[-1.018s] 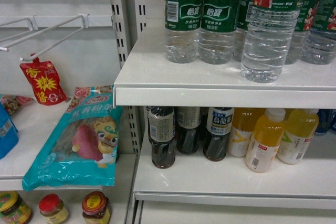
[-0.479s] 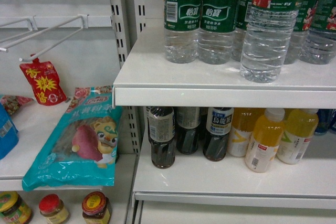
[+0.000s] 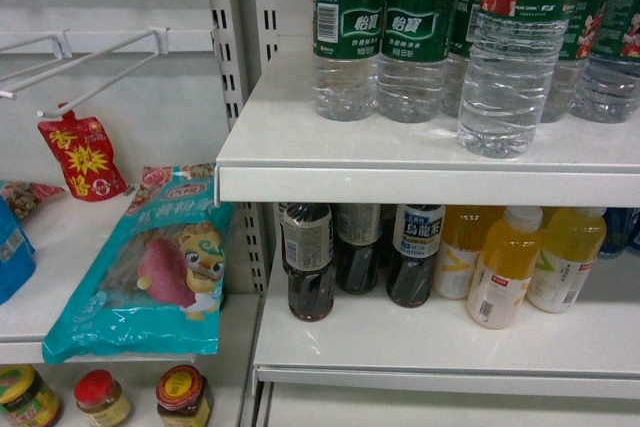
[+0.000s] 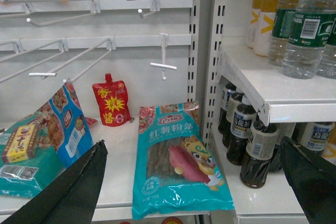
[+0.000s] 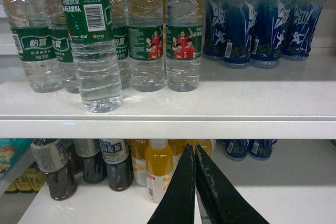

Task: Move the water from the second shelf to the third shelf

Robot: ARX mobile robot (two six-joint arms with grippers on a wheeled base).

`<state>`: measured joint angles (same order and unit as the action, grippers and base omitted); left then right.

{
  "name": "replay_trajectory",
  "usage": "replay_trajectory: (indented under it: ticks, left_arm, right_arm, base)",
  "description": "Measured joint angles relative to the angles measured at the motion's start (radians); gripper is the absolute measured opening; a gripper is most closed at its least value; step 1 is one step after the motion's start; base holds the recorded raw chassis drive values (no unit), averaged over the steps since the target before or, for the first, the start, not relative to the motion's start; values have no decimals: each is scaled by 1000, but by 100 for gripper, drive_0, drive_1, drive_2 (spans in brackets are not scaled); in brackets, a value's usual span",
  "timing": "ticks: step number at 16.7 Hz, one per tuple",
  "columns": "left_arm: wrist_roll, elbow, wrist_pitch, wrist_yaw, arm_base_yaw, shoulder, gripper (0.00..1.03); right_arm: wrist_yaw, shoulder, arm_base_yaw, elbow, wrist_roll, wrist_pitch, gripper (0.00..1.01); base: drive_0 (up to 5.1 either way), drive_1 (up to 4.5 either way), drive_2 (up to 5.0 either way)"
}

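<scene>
On the far left, my left end effector (image 4: 194,182) hangs released, its two dark fingers (image 4: 68,192) spread wide to the frame edges, touching nothing. Between them in that wrist view lie a teal snack bag (image 4: 176,166) flat on the white side shelf (image 4: 121,192) and a small red pouch (image 4: 112,103) standing behind it, under bare wire hooks (image 4: 63,56). From the head view neither end effector shows.

Moving right, the upper shelf (image 3: 400,162) carries a row of clear ribbed bottles with green labels. The water (image 3: 512,57) stands upright in front of that row, nearer the shelf's front edge than the others and right of the middle; nothing grips it. In the right wrist view it is the forward bottle (image 5: 94,56), barcode facing me.

Below it, the lower shelf (image 3: 420,342) holds dark tea bottles (image 3: 310,262) on the left and yellow juice bottles (image 3: 505,267) beside them. Further right on the upper shelf stand blue bottles (image 5: 262,24).

My right end effector (image 5: 195,182) is clenched, its fingers pressed together with nothing between them, low before the lower shelf.
</scene>
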<state>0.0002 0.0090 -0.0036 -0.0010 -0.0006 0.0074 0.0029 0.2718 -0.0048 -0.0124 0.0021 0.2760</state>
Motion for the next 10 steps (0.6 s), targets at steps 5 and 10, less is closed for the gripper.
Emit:
replay_trajectory:
  ticks: [5, 10]
  left_arm:
    - [0, 0, 0, 0, 0, 0, 98]
    - [0, 0, 0, 1, 0, 0, 98]
  right_arm:
    - [0, -88, 0, 0, 0, -92, 2]
    - [-3, -266, 0, 0, 0, -283, 2]
  base:
    - [0, 0, 0]
    - [0, 0, 0]
